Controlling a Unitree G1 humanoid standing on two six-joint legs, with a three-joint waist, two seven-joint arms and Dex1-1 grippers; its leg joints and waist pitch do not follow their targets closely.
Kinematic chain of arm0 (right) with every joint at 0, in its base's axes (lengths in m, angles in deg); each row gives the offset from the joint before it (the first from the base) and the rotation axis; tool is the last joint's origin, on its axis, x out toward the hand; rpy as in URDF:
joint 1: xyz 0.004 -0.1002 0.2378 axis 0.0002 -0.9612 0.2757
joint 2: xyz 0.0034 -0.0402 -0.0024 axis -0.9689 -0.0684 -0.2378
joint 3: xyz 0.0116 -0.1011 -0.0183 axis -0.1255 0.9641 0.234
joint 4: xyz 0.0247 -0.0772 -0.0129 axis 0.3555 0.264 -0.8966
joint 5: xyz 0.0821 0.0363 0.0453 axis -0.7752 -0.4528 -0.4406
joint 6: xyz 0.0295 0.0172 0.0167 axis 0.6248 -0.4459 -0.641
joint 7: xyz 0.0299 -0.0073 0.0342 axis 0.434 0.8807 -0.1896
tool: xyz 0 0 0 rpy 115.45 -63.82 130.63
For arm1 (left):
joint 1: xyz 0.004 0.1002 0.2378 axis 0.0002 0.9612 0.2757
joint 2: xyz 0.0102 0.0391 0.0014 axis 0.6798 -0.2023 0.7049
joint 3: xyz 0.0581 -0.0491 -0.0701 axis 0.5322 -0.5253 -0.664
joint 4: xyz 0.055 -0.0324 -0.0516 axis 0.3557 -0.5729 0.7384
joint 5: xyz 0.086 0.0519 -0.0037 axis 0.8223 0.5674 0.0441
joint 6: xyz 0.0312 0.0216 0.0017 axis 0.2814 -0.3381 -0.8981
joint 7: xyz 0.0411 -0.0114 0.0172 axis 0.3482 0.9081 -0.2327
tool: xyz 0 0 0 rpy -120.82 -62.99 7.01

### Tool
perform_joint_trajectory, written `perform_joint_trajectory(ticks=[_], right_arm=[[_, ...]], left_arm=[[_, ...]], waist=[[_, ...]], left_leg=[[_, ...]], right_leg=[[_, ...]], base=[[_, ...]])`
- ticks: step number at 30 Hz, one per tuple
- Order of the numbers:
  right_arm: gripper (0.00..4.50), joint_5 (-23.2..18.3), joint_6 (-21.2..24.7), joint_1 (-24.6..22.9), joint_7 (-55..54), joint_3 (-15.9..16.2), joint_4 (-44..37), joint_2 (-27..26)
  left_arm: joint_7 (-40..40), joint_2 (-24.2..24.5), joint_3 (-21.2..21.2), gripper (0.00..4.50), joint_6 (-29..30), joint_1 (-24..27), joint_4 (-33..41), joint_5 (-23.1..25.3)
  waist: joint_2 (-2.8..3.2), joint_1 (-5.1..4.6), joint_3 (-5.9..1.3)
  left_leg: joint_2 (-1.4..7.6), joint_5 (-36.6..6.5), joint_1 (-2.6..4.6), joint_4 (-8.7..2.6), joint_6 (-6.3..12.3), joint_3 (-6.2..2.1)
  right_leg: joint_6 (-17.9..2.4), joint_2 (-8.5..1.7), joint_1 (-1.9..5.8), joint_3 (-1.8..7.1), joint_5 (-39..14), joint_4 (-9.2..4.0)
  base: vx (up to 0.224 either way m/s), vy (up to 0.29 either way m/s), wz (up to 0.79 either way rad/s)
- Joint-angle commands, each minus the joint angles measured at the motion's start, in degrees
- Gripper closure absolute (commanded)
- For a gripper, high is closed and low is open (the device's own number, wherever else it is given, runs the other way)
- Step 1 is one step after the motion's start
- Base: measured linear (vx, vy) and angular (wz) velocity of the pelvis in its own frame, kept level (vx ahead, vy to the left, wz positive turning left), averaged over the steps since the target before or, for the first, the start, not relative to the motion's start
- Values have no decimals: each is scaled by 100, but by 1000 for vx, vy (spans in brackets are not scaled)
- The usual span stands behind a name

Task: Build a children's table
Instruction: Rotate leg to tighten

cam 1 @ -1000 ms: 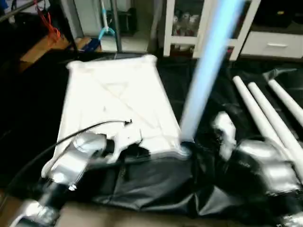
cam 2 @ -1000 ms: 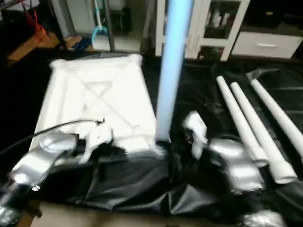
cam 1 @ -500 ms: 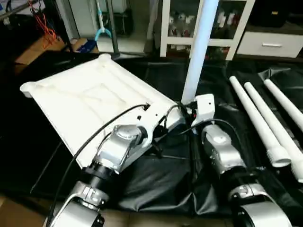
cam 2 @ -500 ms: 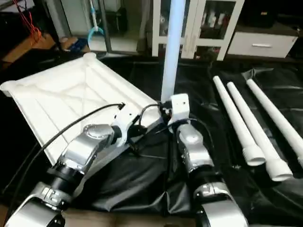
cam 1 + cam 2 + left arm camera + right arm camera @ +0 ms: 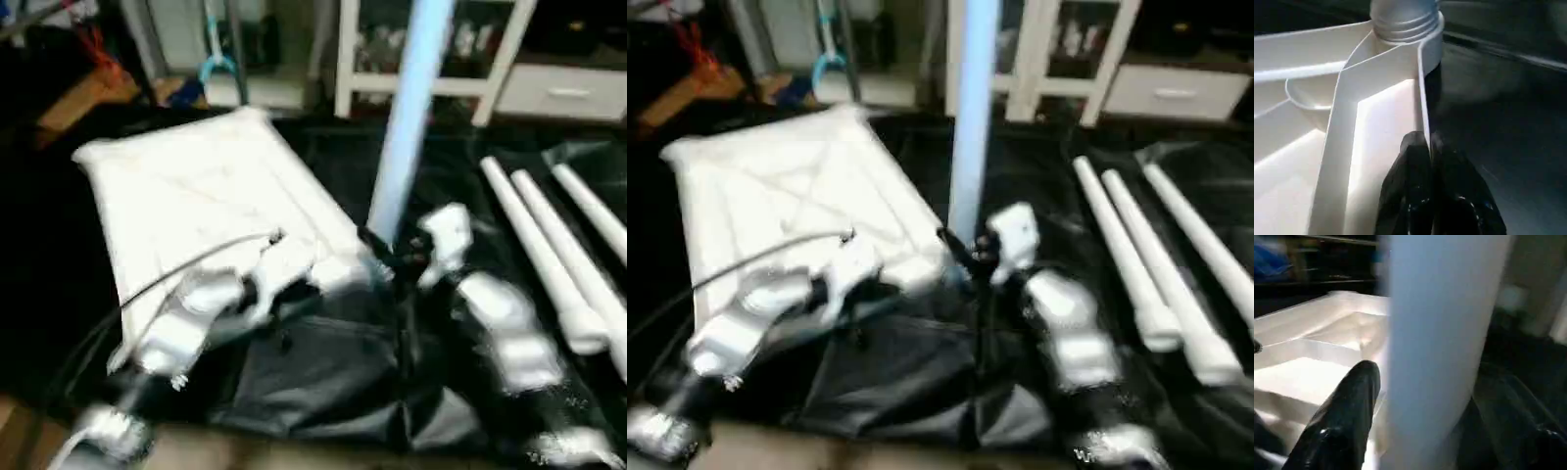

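The children's table top (image 5: 196, 196) lies upside down, white and ribbed, on black sheeting. One white leg (image 5: 407, 117) stands upright in its near right corner socket (image 5: 1405, 22), threads showing at the socket mouth. My left gripper (image 5: 1425, 142) is shut on the top's thin rim wall, just short of that corner (image 5: 318, 279). My right gripper (image 5: 1435, 377) sits at the leg's base (image 5: 392, 257), open, one black finger (image 5: 1347, 416) on each side of the tube, with a sliver of gap beside it. Three spare legs (image 5: 534, 255) lie side by side to the right.
A white glass-door cabinet (image 5: 353, 49) and a white drawer unit (image 5: 568, 88) stand behind the work. Crumpled black sheet (image 5: 323, 372) covers the near surface. Cardboard and orange cables (image 5: 83, 93) sit at the back left. A black cable (image 5: 186, 264) arcs over my left forearm.
The table top has swung about the leg corner: turned leftward half a second ago, now partly back. My right fingers stand wider around the leg. The head camera has also shifted.
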Motion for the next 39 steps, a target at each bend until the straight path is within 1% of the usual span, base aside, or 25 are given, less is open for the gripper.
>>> perform_joint_trajectory(ticks=[1, 2, 3, 4, 5, 6, 7, 8, 9, 10, 11, 12, 13, 15, 20, 22, 23, 25, 26, 28, 29, 33, 35, 36, 39], right_arm=[[99, -336, 407, -154, 610, -205, -318, 449], [99, -432, 538, -245, 918, -199, -427, 675], [83, -490, 618, -301, 1105, -195, -493, 811], [83, -721, 903, -509, 1752, -177, -722, 1228], [83, -737, 924, -525, 1789, -177, -743, 1253], [83, -888, 1137, -684, 2160, -174, -951, 1508], [83, -977, 1253, -812, 2363, -175, -1102, 1684], [83, -1003, 1287, -849, 2422, -175, -1146, 1735], [83, -1209, 1512, -1126, 2834, -178, -1374, 2104], [83, -1212, 1515, -1129, 2839, -178, -1377, 2109], [83, -1212, 1515, -1129, 2839, -178, -1377, 2109], [83, -1267, 1570, -1192, 2931, -176, -1426, 2200], [83, -1256, 1562, -1250, 3071, -130, -1426, 2272], [83, -1226, 1547, -1272, 3163, -81, -1406, 2302], [83, -1193, 1637, -1120, 3237, 71, -1277, 2206], [83, -1143, 1580, -982, 3208, 128, -1227, 2092], [83, -1116, 1533, -890, 3225, 150, -1179, 2023], [97, -1106, 1509, -843, 3245, 157, -1152, 1990], [116, -1110, 1493, -791, 3275, 135, -1088, 1955], [125, -1091, 1445, -735, 3314, 108, -976, 1928], [134, -1088, 1441, -732, 3316, 107, -967, 1928], [164, -905, 1275, -687, 3347, 114, -709, 1956], [181, -857, 1240, -671, 3334, 109, -659, 1948], [193, -641, 1168, -587, 3046, 108, -471, 1877], [210, -491, 1155, -539, 2834, 129, -346, 1835]], left_arm=[[-863, 85, 391, 450, 159, 241, 206, -266], [-1022, 132, 374, 450, 228, 285, 326, -386], [-1119, 161, 365, 450, 269, 311, 399, -460], [-1300, 200, 334, 450, 363, 357, 570, -632], [-1310, 203, 334, 450, 362, 359, 578, -643], [-1408, 242, 333, 450, 354, 383, 655, -750], [-1482, 261, 336, 450, 287, 397, 694, -827], [-1503, 267, 337, 450, 268, 402, 706, -849], [-1603, 272, 348, 450, 175, 415, 809, -988], [-1605, 272, 348, 450, 174, 415, 811, -990], [-1605, 272, 348, 450, 174, 415, 811, -990], [-1632, 274, 350, 450, 156, 419, 839, -1021], [-1632, 259, 336, 450, 141, 408, 819, -1015], [-1639, 248, 323, 450, 141, 398, 793, -1006], [-1724, 277, 327, 450, 269, 406, 844, -1056], [-1749, 317, 351, 450, 267, 406, 860, -1089], [-1754, 332, 363, 450, 254, 402, 856, -1086], [-1754, 336, 368, 450, 243, 399, 849, -1078], [-1748, 337, 364, 450, 240, 399, 846, -1063], [-1741, 342, 356, 450, 233, 403, 838, -1046], [-1741, 343, 355, 450, 233, 403, 837, -1045], [-1742, 378, 336, 450, 241, 435, 837, -1038], [-1741, 393, 340, 450, 250, 441, 842, -1045], [-1706, 417, 353, 450, 229, 442, 806, -1008], [-1649, 420, 354, 450, 237, 436, 778, -966]], waist=[[15, -4, -304], [-3, 10, -313], [-8, 30, -308], [18, 53, -322], [12, 97, -337], [-9, 85, -334], [-16, 112, -343], [-19, 103, -338], [-72, 113, -333], [-53, 151, -331], [-53, 131, -323], [-49, 122, -318], [-103, 103, -306], [-84, 98, -302], [-80, 87, -328], [-71, 83, -327], [-86, 72, -324], [-73, 68, -328], [-73, 64, -333], [-68, 71, -335], [-94, 74, -336], [-94, 63, -337], [-95, 43, -339], [-87, 37, -340], [-97, -32, -330]], left_leg=[[143, -1013, 88, -417, 403, -52], [147, -986, 87, -424, 374, -57], [149, -935, 77, -423, 370, -51], [147, -818, 53, -417, 399, -58], [159, -737, 80, -402, 451, -56], [139, -670, 57, -398, 515, -47], [141, -566, 51, -384, 595, -46], [131, -525, 30, -386, 630, -52], [137, -544, 33, -382, 659, -46], [148, -602, 52, -385, 672, -54], [144, -632, 26, -391, 668, -52], [148, -675, 38, -397, 655, -50], [150, -725, 34, -403, 617, -50], [150, -767, 37, -401, 569, -53], [145, -510, 36, -376, 639, -54], [144, -501, 36, -376, 655, -53], [136, -529, 27, -376, 649, -50], [144, -519, 34, -375, 632, -55], [144, -483, 36, -373, 636, -55], [146, -431, 39, -370, 651, -55], [145, -421, 29, -370, 665, -55], [142, -391, 28, -363, 690, -52], [135, -376, 20, -358, 714, -52], [137, -382, 20, -356, 714, -53], [125, -435, 9, -360, 675, -58]], right_leg=[[-1501, -259, 262, 227, -338, -463], [-1501, -258, 295, 228, -288, -458], [-1518, -250, 304, 234, -125, -444], [-1540, -269, 322, 236, 56, -415], [-1572, -275, 327, 238, 244, -411], [-1591, -258, 342, 240, 371, -405], [-1613, -274, 336, 244, 515, -397], [-1614, -275, 346, 236, 538, -395], [-1595, -285, 340, 235, 437, -415], [-1574, -297, 347, 239, 268, -431], [-1572, -302, 337, 229, 134, -439], [-1562, -300, 322, 228, 33, -458], [-1520, -291, 319, 222, -147, -472], [-1478, -304, 318, 232, -341, -485], [-1518, -291, 316, 228, -26, -442], [-1541, -290, 311, 222, -8, -440], [-1545, -290, 315, 219, -56, -446], [-1547, -293, 313, 221, -67, -436], [-1560, -284, 317, 220, 1, -428], [-1582, -284, 320, 220, 106, -417], [-1589, -292, 327, 222, 121, -410], [-1594, -292, 327, 220, 146, -409], [-1605, -293, 335, 220, 167, -405], [-1607, -297, 331, 218, 155, -407], [-1600, -285, 335, 208, 33, -422]], base=[[0, 0, 0], [0, 0, 0], [0, 0, 0], [0, 0, 0], [0, 0, 0], [0, 0, 0], [0, 0, 0], [0, 0, 0], [0, 0, 0], [0, 0, 0], [0, 0, 0], [0, 0, 0], [0, 0, 0], [0, 0, 0], [0, 0, 0], [0, 0, 0], [0, 0, 0], [0, 0, 0], [0, 0, 0], [0, 0, 0], [0, 0, 0], [0, 0, 0], [0, 0, 0], [0, 0, 0], [0, 0, 0]])
